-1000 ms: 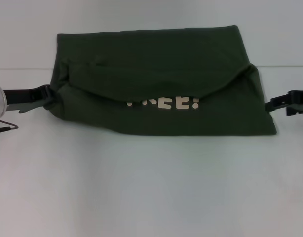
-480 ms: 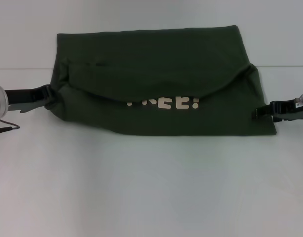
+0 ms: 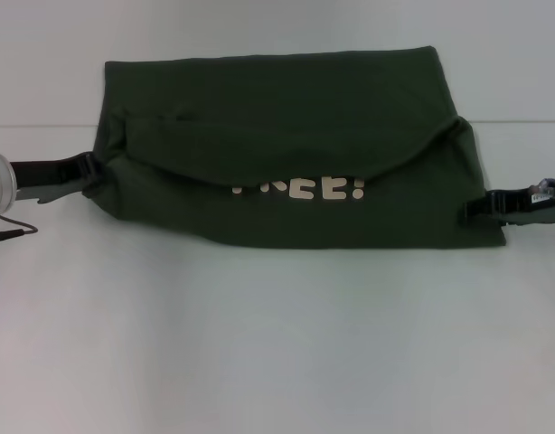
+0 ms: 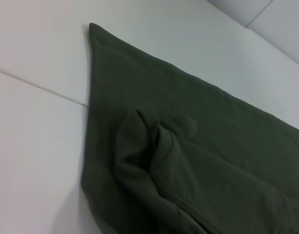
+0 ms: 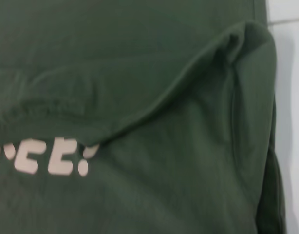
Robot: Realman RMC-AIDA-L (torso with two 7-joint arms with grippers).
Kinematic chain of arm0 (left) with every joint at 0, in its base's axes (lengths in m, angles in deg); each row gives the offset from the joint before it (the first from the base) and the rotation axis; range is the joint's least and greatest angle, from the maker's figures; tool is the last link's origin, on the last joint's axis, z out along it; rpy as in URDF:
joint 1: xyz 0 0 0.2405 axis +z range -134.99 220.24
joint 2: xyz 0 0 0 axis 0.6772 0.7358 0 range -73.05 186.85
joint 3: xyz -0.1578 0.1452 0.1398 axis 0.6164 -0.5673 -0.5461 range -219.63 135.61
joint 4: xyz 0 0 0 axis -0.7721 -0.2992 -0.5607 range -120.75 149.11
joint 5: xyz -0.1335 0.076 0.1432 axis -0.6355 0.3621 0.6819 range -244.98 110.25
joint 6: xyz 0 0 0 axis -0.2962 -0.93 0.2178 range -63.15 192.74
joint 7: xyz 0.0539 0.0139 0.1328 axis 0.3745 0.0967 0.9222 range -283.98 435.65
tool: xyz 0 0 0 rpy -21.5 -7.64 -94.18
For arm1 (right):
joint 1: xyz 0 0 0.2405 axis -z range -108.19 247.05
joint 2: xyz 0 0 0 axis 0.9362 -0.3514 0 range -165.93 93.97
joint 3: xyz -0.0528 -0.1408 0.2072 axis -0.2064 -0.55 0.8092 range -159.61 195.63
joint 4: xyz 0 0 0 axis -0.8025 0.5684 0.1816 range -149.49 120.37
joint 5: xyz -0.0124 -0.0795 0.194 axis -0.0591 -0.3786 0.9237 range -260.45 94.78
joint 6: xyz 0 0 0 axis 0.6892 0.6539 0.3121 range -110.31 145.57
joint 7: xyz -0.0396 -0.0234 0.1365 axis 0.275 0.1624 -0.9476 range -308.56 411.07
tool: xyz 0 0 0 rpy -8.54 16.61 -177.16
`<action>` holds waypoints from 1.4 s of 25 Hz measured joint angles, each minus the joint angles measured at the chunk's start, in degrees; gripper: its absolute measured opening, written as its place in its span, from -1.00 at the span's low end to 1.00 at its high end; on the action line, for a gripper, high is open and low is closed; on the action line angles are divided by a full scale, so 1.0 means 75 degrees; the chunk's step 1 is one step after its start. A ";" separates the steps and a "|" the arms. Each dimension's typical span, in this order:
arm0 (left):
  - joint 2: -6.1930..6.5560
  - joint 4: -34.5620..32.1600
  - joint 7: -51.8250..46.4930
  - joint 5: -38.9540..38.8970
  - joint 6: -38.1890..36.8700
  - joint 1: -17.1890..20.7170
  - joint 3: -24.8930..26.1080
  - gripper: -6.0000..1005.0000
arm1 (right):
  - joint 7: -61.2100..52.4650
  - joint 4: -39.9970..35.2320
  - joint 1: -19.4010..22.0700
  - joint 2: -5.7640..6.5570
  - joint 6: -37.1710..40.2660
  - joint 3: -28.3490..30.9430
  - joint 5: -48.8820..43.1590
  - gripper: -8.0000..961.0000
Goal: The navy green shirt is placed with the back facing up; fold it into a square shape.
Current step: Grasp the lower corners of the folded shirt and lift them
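The navy green shirt [image 3: 277,117] lies folded into a wide band on the white table [image 3: 277,344]. An upper flap curves down over part of the pale cream lettering [image 3: 300,190]. My left gripper [image 3: 89,172] sits at the shirt's left edge, level with the flap. My right gripper [image 3: 476,207] reaches onto the shirt's lower right edge. The left wrist view shows the shirt [image 4: 188,146] with a bunched fold near its corner. In the right wrist view the shirt [image 5: 140,58] fills the frame, with the flap edge and the lettering [image 5: 47,156] close by.
A thin seam [image 3: 42,125] crosses the table behind the shirt's middle. A thin cable [image 3: 11,233] trails from the left arm near the table's left side. Bare white tabletop stretches in front of the shirt.
My right gripper has moved leftward and slightly down, from off the shirt's right side onto its lower right edge. The left gripper has barely shifted. The shirt lies as before.
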 joint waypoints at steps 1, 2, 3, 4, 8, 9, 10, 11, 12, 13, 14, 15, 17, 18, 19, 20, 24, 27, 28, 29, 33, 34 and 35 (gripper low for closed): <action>0.0000 -0.0004 0.0000 0.0000 0.0001 -0.0001 -0.0001 -0.94 | 0.0008 -0.0049 0.0028 0.0003 0.0012 0.0006 0.0083 0.33; 0.0000 -0.0008 0.0000 0.0000 0.0002 -0.0001 -0.0001 -0.94 | 0.0008 -0.0065 0.0039 0.0014 0.0018 0.0008 0.0119 0.30; 0.0000 -0.0010 0.0001 0.0000 0.0002 -0.0001 -0.0002 -0.95 | 0.0004 -0.0076 0.0044 0.0027 0.0024 0.0009 0.0146 0.28; 0.0000 -0.0011 0.0001 0.0000 0.0004 -0.0001 -0.0002 -0.95 | -0.0005 -0.0077 0.0044 0.0035 0.0023 0.0009 0.0146 0.25; 0.0000 -0.0011 0.0001 0.0000 0.0023 0.0010 -0.0002 -0.94 | -0.0019 -0.0078 0.0028 0.0040 -0.0006 -0.0015 0.0128 -0.07; 0.0000 -0.0011 0.0000 0.0000 0.0025 0.0011 -0.0002 -0.94 | -0.0020 -0.0073 0.0016 0.0045 -0.0015 -0.0014 0.0119 -0.17; 0.0000 -0.0012 0.0001 0.0001 0.0027 0.0011 -0.0002 -0.94 | -0.0020 -0.0059 0.0008 0.0049 -0.0020 -0.0014 0.0112 -0.27; 0.0000 -0.0012 0.0001 0.0001 0.0026 0.0010 -0.0002 -0.94 | -0.0021 -0.0045 -0.0002 0.0052 -0.0025 -0.0013 0.0107 -0.31; 0.0000 -0.0011 0.0001 0.0001 0.0029 0.0008 -0.0002 -0.94 | -0.0022 -0.0035 -0.0007 0.0055 -0.0033 -0.0013 0.0107 -0.35; 0.0000 -0.0012 0.0000 0.0001 0.0032 0.0006 -0.0002 -0.94 | -0.0023 -0.0019 -0.0010 0.0057 -0.0045 -0.0019 0.0106 -0.40; 0.0000 -0.0012 0.0001 0.0001 0.0035 0.0006 -0.0002 -0.94 | -0.0023 -0.0005 -0.0012 0.0058 -0.0059 -0.0024 0.0106 -0.44; 0.0000 -0.0011 0.0001 0.0001 0.0037 0.0006 -0.0001 -0.94 | -0.0024 0.0007 -0.0012 0.0058 -0.0080 -0.0034 0.0106 -0.49; 0.0000 -0.0009 0.0000 0.0001 0.0041 0.0006 -0.0001 -0.94 | -0.0026 0.0021 -0.0007 0.0058 -0.0101 -0.0044 0.0107 -0.58; 0.0000 -0.0007 0.0000 0.0001 0.0041 0.0008 -0.0001 -0.94 | -0.0026 0.0023 -0.0001 0.0059 -0.0102 -0.0045 0.0109 -0.62; 0.0000 -0.0006 0.0000 0.0001 0.0041 0.0011 -0.0001 -0.94 | -0.0027 0.0023 0.0010 0.0063 -0.0096 -0.0039 0.0111 -0.67; 0.0000 -0.0006 0.0000 0.0001 0.0025 0.0015 -0.0001 -0.94 | -0.0027 0.0023 0.0018 0.0068 -0.0080 -0.0030 0.0116 -0.71; 0.0067 -0.0011 0.0000 0.0040 -0.0359 0.0052 0.0001 -0.94 | -0.0029 -0.0123 0.0097 0.0129 0.0290 0.0010 0.0143 -0.96; 0.0272 -0.0017 -0.0066 0.0070 -0.1286 0.0151 0.0000 -0.94 | -0.0029 -0.0524 0.0240 0.0205 0.1096 0.0026 0.0155 -0.96; 0.0329 -0.0035 -0.0105 0.0071 -0.1569 0.0193 -0.0001 -0.94 | -0.0029 -0.0660 0.0296 0.0221 0.1315 0.0044 0.0158 -0.96; 0.0391 -0.0061 -0.0152 0.0073 -0.1858 0.0243 0.0002 -0.94 | -0.0029 -0.0837 0.0369 0.0240 0.1593 0.0070 0.0159 -0.96; 0.0464 -0.0573 -0.0243 0.0073 -0.3184 0.0598 0.0167 -0.94 | -0.0023 -0.1300 0.0643 0.0345 0.2486 0.0240 0.0177 -0.96; 0.0466 -0.0722 -0.0265 0.0073 -0.3511 0.0702 0.0197 -0.94 | 0.0002 -0.1347 0.0706 0.0386 0.2711 0.0289 0.0180 -0.96; 0.0471 -0.0840 -0.0282 0.0073 -0.3833 0.0787 0.0213 -0.94 | 0.0037 -0.1367 0.0767 0.0424 0.2993 0.0325 0.0181 -0.96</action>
